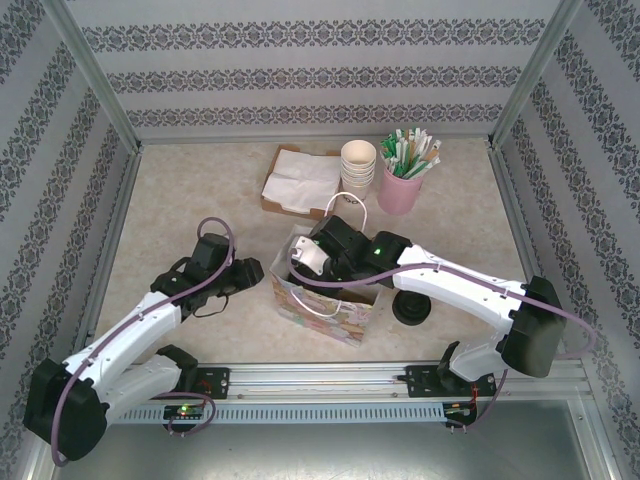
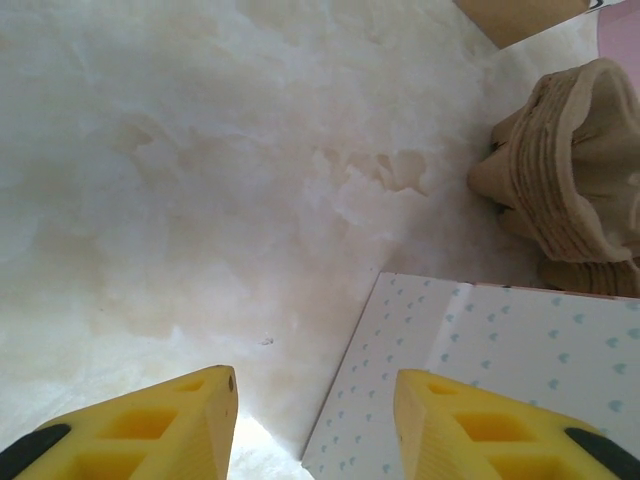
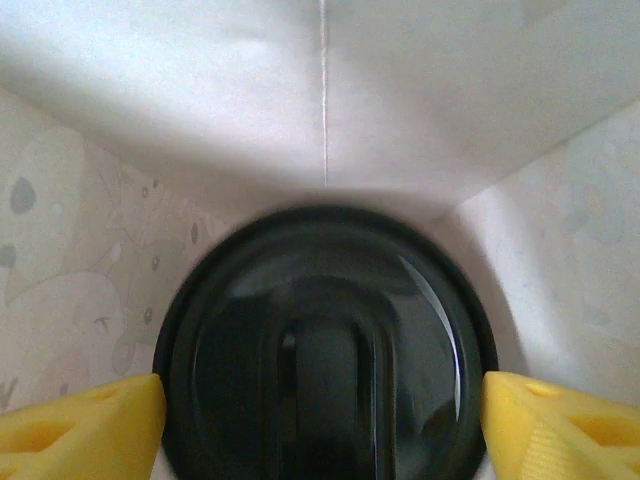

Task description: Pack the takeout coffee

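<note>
Right end effector point(image 3: 322, 415) down inside the gift bag point(image 1: 335, 305), fingers point(image 3: 80, 430) clenched on either side of the takeout coffee point(image 3: 320, 340) at the lid rim. Grasped from above, presumably to lower the cup upright and spare the dome lid and contents. Cup well inside the bag, white inner walls close around it. Cannot tell whether the base touches the bag floor. Slight blur on the lid.

Left end effector point(image 2: 312, 390) released, holding nothing, low over the tabletop point(image 2: 200, 200), just beside the bag's heart-printed outer wall. Likely parked there to brace the bag, light paper being prone to tip under a downward push. No contact visible.

Judged as the placing step, nearly done. Next move calls for letting go and a straight-up withdrawal, minding the bag handles.

Lid pile point(image 1: 412, 305) near the bag's right side. Cream cup stack point(image 1: 358, 162) and pink holder point(image 1: 400, 190) at the rear, well apart from the work.
</note>
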Controlling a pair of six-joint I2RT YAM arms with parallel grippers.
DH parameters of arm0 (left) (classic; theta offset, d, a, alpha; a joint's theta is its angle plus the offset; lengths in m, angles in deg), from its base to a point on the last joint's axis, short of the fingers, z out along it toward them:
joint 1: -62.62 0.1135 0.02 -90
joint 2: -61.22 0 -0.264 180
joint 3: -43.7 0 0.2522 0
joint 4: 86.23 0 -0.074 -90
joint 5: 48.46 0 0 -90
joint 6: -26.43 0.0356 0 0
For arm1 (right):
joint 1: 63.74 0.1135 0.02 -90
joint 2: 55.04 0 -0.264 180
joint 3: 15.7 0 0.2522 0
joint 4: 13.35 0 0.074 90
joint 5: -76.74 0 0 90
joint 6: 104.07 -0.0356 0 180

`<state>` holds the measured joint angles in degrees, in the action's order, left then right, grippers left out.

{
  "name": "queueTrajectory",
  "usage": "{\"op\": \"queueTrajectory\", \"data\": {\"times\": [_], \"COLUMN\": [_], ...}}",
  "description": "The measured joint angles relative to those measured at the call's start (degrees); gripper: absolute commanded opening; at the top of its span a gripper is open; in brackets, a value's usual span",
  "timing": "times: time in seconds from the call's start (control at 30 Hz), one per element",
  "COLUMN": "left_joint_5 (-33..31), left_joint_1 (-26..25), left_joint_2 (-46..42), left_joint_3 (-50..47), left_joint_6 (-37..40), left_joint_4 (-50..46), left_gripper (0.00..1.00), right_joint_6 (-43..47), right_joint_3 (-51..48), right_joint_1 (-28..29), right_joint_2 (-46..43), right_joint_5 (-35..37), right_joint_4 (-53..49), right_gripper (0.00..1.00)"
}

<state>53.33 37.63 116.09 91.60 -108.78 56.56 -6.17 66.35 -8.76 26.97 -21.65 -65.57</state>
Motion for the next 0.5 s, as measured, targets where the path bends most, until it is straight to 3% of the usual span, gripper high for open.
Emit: {"op": "queueTrajectory", "data": {"times": [0.5], "left_joint_5": [0.04], "left_joint_1": [0.0], "left_joint_2": [-1.27], "left_joint_3": [2.19], "left_joint_6": [0.22], "left_joint_4": [-3.13], "left_gripper": [0.49], "right_joint_6": [-0.46], "right_joint_3": [6.78], "right_joint_1": [0.0], "right_joint_2": [0.26], "right_joint_5": [-0.02], "right_joint_4": [-5.51], "right_gripper": [0.85]}}
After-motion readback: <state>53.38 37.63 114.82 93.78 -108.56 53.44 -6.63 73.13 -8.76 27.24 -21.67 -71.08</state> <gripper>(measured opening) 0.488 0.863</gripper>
